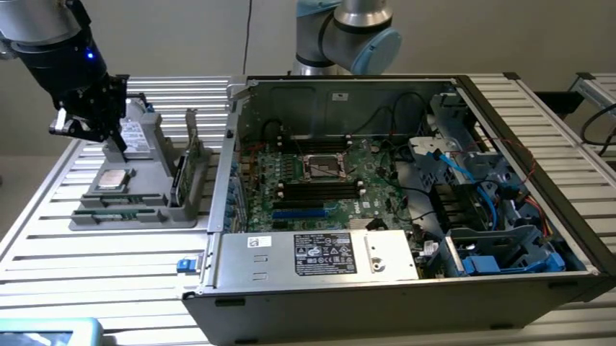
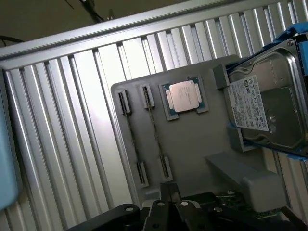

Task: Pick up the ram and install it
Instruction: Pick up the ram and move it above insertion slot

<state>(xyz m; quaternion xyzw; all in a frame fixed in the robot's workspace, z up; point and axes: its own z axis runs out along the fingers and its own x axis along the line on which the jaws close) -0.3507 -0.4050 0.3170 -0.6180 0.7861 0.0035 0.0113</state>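
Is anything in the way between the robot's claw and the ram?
No, nothing visible is in the way. The gripper hangs shut above the gray tray, and the ram stands on edge there, uncovered.

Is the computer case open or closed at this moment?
Open. The case lies on its side with no cover on top, and the motherboard inside is in plain sight.

The arm [image 1: 347, 32] reached in from the top left corner of the exterior view, its silver joint showing, and its wrist [image 1: 39, 21] sat high at that view's left. Below it the black gripper [image 1: 115, 144] pointed downward, tilted slightly, with its fingers drawn fully together
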